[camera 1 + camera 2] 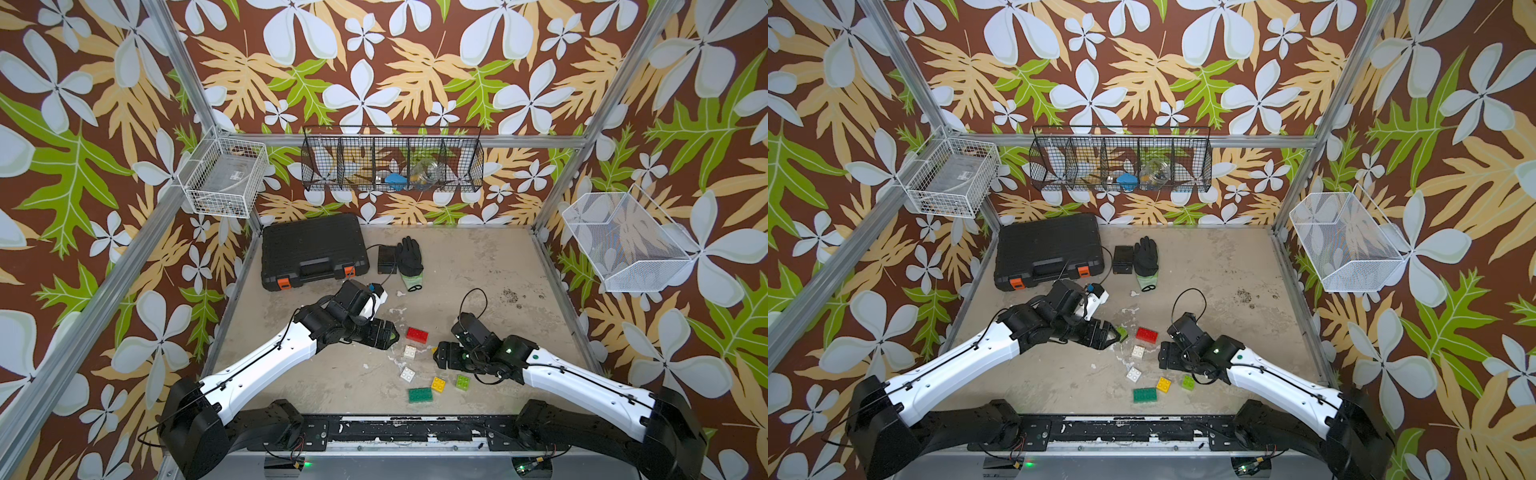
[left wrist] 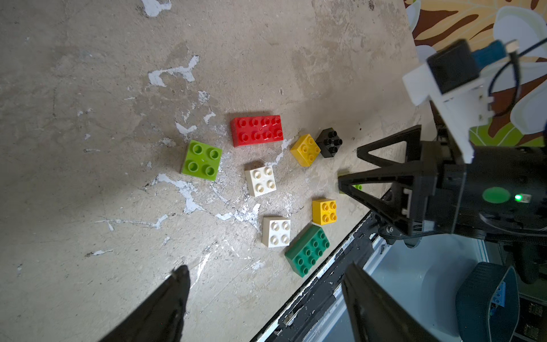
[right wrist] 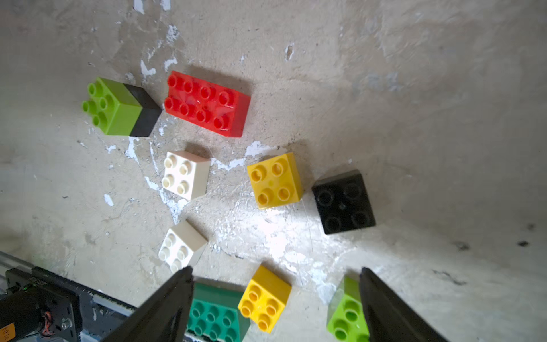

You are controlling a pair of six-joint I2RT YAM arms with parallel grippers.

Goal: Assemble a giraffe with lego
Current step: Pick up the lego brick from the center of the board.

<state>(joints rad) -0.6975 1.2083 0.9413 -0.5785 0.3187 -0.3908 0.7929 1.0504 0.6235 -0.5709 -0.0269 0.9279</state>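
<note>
step: the second leg is being started, by the look of it. One leg stack (image 3: 118, 106), a lime brick pressed on a black one, is already built at upper left of the right wrist view, just beside the red 2x4 brick (image 3: 207, 103).
giraffe: no figure is formed yet and only that leg stack is being counted as done. The body, neck and head parts are lying loose.
lego: the bricks are scattered at lower centre in both top views, between the two grippers, on the tabletop (image 1: 478, 257).
left gripper (image 2: 266, 266): the jaws are spread with nothing between them. The leg stack is lying ahead of the tips, not gripped.
right gripper (image 3: 276, 269): the jaws are spread wide with nothing clamped. The lower yellow 2x2 brick (image 3: 265, 299) is showing in the gap, and the loose lime 2x2 brick (image 3: 346, 314) is partly hidden by one finger at lower right.
next move: the loose lime brick is probably being lined up for the black 2x2 brick (image 3: 343, 202). The jaws need centring on its flat sides, clear of the yellow one, and the studs then need squaring and pressing straight down.
materials: the bricks are hard, glossy moulded plastic with round hollow studs and flat walls that look good for gripping. The dark green 2x4 brick (image 3: 216, 314) is long like the red one, and the upper white 2x2 brick (image 3: 185, 174) is looking slightly cream.
surface: rough, mottled grey-beige, flecked with white chips.
</note>
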